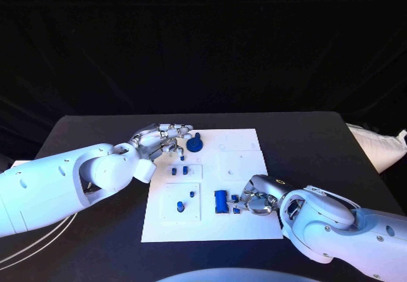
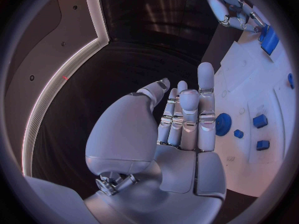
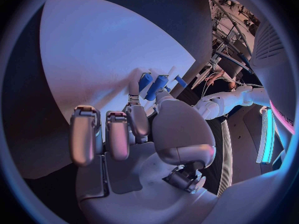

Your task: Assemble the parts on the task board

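1. The white task board (image 1: 246,226) lies mid-counter (image 1: 322,135).
2. The left hand (image 1: 159,140), released, hovers beside a blue gear (image 1: 196,143).
3. The right hand (image 1: 257,200) touches a blue block (image 1: 220,201); whether it grasps it, I cannot tell.

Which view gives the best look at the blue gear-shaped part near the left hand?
The left wrist view: the blue gear shows its toothed rim clearly, right beside the left hand. The head view shows it small at the task board's far edge. The right wrist view adds nothing clear.
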Controlling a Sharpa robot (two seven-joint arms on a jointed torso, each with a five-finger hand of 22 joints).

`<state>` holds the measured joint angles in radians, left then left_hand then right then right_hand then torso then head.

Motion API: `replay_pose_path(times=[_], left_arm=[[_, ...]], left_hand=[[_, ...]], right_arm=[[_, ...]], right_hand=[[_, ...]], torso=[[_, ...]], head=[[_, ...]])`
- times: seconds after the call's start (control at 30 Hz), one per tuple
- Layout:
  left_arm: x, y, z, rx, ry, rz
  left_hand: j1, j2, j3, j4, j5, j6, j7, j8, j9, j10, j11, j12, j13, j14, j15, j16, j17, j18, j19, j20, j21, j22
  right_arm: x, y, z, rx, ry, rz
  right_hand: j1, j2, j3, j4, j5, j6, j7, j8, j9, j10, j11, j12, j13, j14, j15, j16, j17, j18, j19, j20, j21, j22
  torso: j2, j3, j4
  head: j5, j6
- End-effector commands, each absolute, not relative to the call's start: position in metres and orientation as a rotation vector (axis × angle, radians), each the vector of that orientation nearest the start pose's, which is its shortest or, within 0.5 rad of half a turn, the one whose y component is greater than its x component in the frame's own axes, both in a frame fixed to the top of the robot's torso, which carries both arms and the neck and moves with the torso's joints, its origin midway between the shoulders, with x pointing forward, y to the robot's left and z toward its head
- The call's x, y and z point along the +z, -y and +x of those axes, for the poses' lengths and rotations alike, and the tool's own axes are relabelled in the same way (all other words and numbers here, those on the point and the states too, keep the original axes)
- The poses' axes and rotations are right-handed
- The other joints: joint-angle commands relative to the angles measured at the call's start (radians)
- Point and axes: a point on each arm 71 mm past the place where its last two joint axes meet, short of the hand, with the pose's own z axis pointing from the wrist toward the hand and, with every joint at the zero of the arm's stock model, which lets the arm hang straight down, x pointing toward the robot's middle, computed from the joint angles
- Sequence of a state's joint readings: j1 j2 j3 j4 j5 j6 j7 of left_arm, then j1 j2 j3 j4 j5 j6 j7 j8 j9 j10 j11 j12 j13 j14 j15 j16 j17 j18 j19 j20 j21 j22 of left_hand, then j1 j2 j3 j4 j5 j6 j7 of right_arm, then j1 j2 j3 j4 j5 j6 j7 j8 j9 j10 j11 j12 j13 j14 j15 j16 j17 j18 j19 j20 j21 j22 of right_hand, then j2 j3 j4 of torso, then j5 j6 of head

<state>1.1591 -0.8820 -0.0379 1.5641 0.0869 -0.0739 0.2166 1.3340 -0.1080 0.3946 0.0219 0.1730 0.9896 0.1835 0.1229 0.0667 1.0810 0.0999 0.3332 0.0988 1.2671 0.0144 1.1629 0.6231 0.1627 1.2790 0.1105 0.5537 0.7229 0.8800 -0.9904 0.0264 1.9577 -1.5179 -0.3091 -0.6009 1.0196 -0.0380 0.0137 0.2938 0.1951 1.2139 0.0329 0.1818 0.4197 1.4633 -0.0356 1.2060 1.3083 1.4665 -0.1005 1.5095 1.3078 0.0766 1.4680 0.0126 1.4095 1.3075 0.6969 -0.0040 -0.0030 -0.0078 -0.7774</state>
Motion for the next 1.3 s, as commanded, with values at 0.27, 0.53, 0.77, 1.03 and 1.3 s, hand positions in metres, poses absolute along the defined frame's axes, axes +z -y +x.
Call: replay_pose_path(times=[0.27, 0.53, 0.77, 1.03, 1.3], left_arm=[[-0.203, -0.201, 0.466, -1.712, -1.708, -1.266], [-0.204, -0.201, 0.466, -1.709, -1.708, -1.267], [-0.204, -0.202, 0.467, -1.707, -1.708, -1.268], [-0.204, -0.202, 0.467, -1.705, -1.710, -1.270], [-0.204, -0.201, 0.467, -1.706, -1.711, -1.269]], left_hand=[[0.007, 0.002, 0.001, -0.008, 0.004, -0.007, -0.001, 0.006, 0.001, -0.006, 0.001, 0.006, -0.001, -0.005, 0.000, 0.003, -0.001, 0.019, -0.006, 0.000, 0.001, -0.001], [0.007, 0.002, 0.001, -0.008, 0.004, -0.007, -0.001, 0.006, 0.001, -0.006, 0.001, 0.006, -0.001, -0.005, 0.000, 0.003, -0.001, 0.019, -0.006, 0.000, 0.001, -0.001], [0.007, 0.002, 0.001, -0.008, 0.004, -0.007, -0.001, 0.006, 0.001, -0.006, 0.001, 0.006, -0.001, -0.005, 0.000, 0.003, -0.001, 0.019, -0.006, 0.000, 0.001, -0.001], [0.007, 0.002, 0.001, -0.008, 0.004, -0.007, -0.001, 0.006, 0.001, -0.006, 0.001, 0.006, -0.001, -0.005, 0.000, 0.003, -0.001, 0.019, -0.006, 0.000, 0.001, -0.001], [0.007, 0.002, 0.001, -0.008, 0.004, -0.007, -0.001, 0.006, 0.001, -0.006, 0.001, 0.006, -0.001, -0.005, 0.000, 0.003, -0.001, 0.019, -0.006, 0.000, 0.001, -0.001]], right_arm=[[-0.252, 0.183, 0.347, 0.498, -1.995, 0.076], [-0.253, 0.185, 0.345, 0.493, -2.020, 0.058], [-0.253, 0.187, 0.344, 0.492, -2.022, 0.059], [-0.255, 0.188, 0.346, 0.489, -2.023, 0.060], [-0.260, 0.186, 0.351, 0.475, -2.038, 0.051]], right_hand=[[0.052, 0.014, -0.033, -0.012, 0.012, -0.007, -0.004, 0.006, 0.006, 0.022, -0.008, -0.002, 0.052, 0.088, -0.005, 0.004, 0.179, -0.020, 0.007, -0.009, 0.006, 0.002], [0.140, 0.004, -0.071, -0.028, -0.061, -0.011, -0.002, 0.008, 0.011, 0.021, -0.007, -0.007, 0.053, 0.087, -0.004, 0.003, 0.179, -0.019, 0.006, -0.008, 0.004, 0.001], [0.158, 0.005, -0.082, -0.030, -0.078, -0.010, -0.002, 0.009, 0.012, 0.022, -0.006, -0.003, 0.056, 0.088, -0.003, 0.005, 0.181, -0.020, 0.007, -0.008, 0.006, 0.005], [0.157, 0.011, -0.088, -0.024, -0.083, -0.010, -0.002, 0.010, 0.013, 0.023, -0.006, -0.001, 0.057, 0.088, -0.003, 0.006, 0.183, -0.021, 0.008, -0.008, 0.007, 0.007], [0.157, 0.017, -0.092, -0.019, -0.083, -0.009, -0.002, 0.010, 0.013, 0.024, -0.006, 0.003, 0.060, 0.089, -0.003, 0.007, 0.185, -0.021, 0.009, -0.007, 0.008, 0.009]], torso=[[0.001, -0.0010, 0.0004], [0.001, -0.0003, 0.0007], [0.001, -0.0008, 0.0003], [0.001, -0.0013, 0.0011], [0.001, -0.0016, 0.0024]], head=[[0.001, -0.002], [0.001, -0.003], [0.001, -0.003], [0.000, -0.003], [0.000, -0.002]])
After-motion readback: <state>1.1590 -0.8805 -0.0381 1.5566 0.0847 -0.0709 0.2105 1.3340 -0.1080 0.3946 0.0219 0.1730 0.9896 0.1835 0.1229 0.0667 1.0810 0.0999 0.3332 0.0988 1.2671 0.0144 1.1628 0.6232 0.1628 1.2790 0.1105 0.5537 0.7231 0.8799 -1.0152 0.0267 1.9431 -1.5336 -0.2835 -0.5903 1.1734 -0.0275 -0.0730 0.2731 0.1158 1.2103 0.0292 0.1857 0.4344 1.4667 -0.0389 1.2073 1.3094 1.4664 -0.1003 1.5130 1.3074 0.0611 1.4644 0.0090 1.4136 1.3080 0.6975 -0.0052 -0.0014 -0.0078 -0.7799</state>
